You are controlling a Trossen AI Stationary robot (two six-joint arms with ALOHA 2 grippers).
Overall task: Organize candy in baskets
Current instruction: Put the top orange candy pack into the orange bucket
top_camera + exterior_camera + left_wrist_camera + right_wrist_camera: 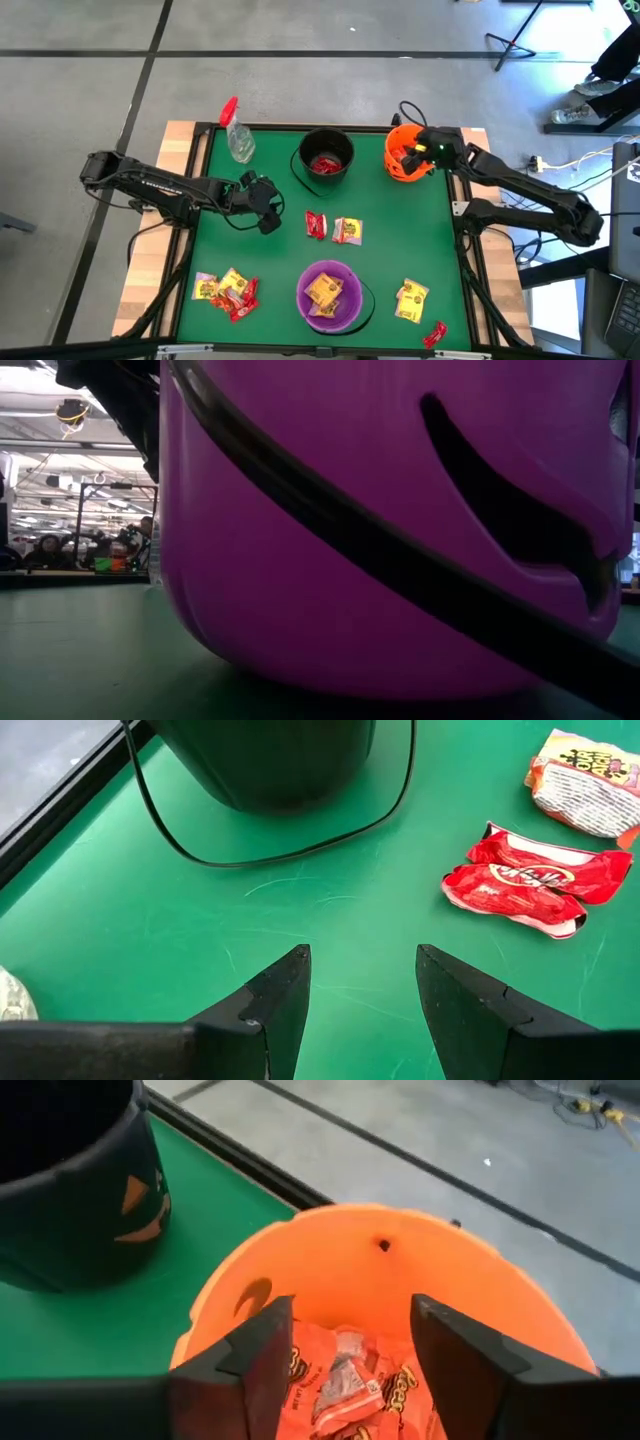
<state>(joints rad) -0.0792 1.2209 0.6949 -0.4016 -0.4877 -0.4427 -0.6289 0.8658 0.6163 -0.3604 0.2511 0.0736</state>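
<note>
Three baskets stand on the green table: a black one [325,158] holding red candy, an orange one [405,157] at the far right, and a purple one [330,295] near the front with yellow candy inside. My right gripper [350,1350] hangs open over the orange basket [380,1270], above the orange packets [345,1380] lying in it. My left gripper [362,985] is open over bare table near the black basket [270,760], with a red packet [525,880] and a yellow packet [585,780] ahead of it.
A clear spray bottle [237,135] with a red trigger stands at the far left. Loose candy lies mid-table [335,229], front left [225,292] and front right [411,300]. The black basket's wire handle [300,855] lies on the table. The purple basket [380,530] fills the low view.
</note>
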